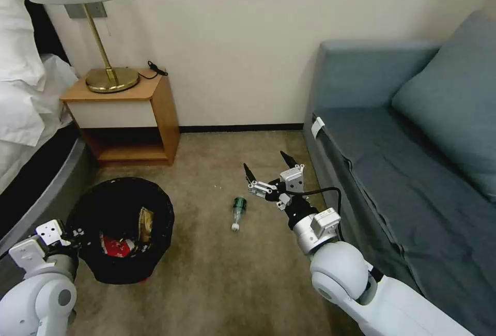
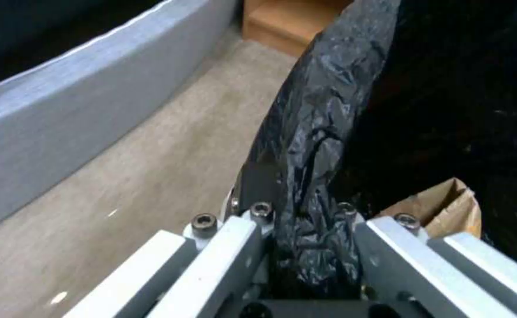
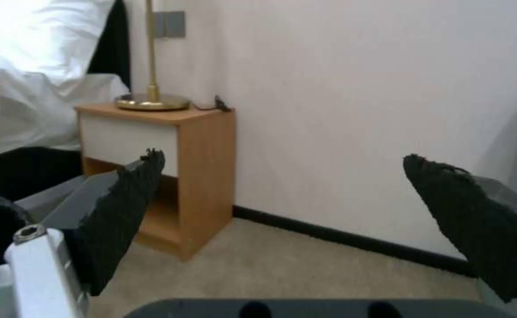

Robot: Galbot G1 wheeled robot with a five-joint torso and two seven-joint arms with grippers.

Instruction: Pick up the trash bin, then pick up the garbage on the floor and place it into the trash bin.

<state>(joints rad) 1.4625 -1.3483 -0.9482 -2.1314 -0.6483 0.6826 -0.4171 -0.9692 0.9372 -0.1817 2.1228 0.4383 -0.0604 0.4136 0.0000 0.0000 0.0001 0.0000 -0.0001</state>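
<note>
On the carpet, bottle: the small clear green-labelled bottle [image 1: 238, 213] lies on its side on the open floor between the trash bin and the sofa, its white cap end toward the robot.
Trash bin: the round black trash bin [image 1: 124, 232] stands on the carpet near the bed's edge, in front of the nightstand, with its glossy black liner [image 2: 311, 145] folded over the rim.
Inside the bin: a red-white packet [image 1: 114, 247] and a gold-green snack wrapper [image 1: 146, 220] lie in it; the left wrist view also shows a tan paper bag [image 2: 447, 207] inside, just beside the gripped rim.
Left gripper: the left gripper [image 2: 306, 247] is at the bin's near rim, toward the bed side, pinching the rim and liner between its fingers.
Right gripper: the right gripper [image 1: 274, 168] hangs above the carpet, just beside the bottle on the sofa side and apart from it, its black fingertips [image 3: 123, 207] spread wide with nothing between them.
Nightstand: the wooden nightstand [image 1: 129, 119] sits against the wall beside the bed [image 1: 26, 98], carrying a brass lamp [image 1: 111, 75] and a black cord.
Sofa: the blue-grey sofa [image 1: 408, 160] runs along the robot's right side, close by the right arm.
</note>
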